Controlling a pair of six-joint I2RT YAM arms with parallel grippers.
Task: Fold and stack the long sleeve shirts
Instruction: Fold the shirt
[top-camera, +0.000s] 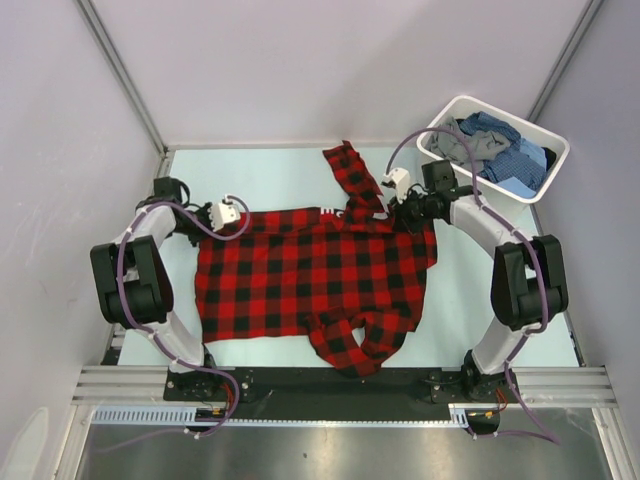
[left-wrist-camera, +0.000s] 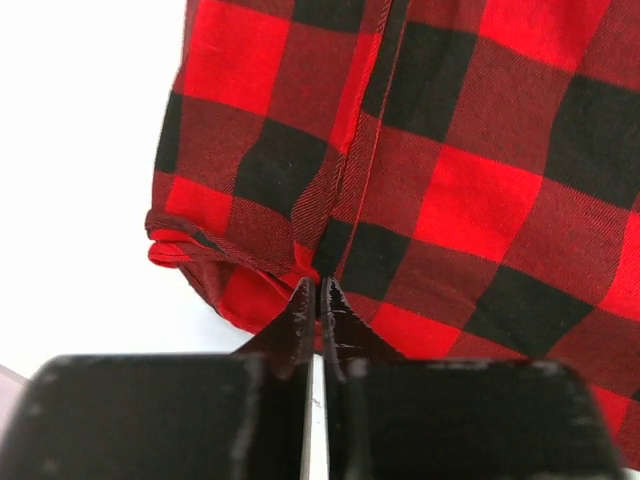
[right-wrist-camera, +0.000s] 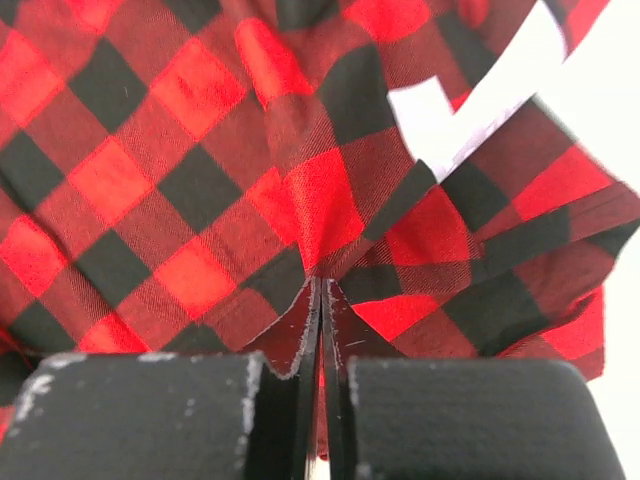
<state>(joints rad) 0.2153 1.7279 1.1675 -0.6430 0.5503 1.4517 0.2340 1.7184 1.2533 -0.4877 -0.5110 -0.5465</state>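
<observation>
The left hand (left-wrist-camera: 315, 296) has its two fingers pressed together with only a hairline between them. They nip a seam beside a rolled corner of the red-and-black check shirt (left-wrist-camera: 450, 190). The right hand (right-wrist-camera: 320, 290) is closed just as tight, and the cloth puckers into a small peak at its tips. From above, the left hand (top-camera: 243, 222) grips the shirt's end farthest from the white tub (top-camera: 520, 124), while the right hand (top-camera: 392, 213) grips the end nearest it. Both hold along the edge away from the arm bases.

The shirt (top-camera: 310, 275) lies mostly flat on the counter (top-camera: 250, 170), beside the tub on the side towards the left arm. Its long axis runs across from one hand to the other. One sleeve (top-camera: 350, 170) trails off at the tub's end, away from the bases, and the other (top-camera: 360, 345) is bunched at the near hem. More shirts (top-camera: 500, 150), blue check and grey, are heaped inside the tub.

With the body stretched between both grips, the next move likely opens the right hand and lifts it away towards the tub. Only the left hand would keep its own end.
</observation>
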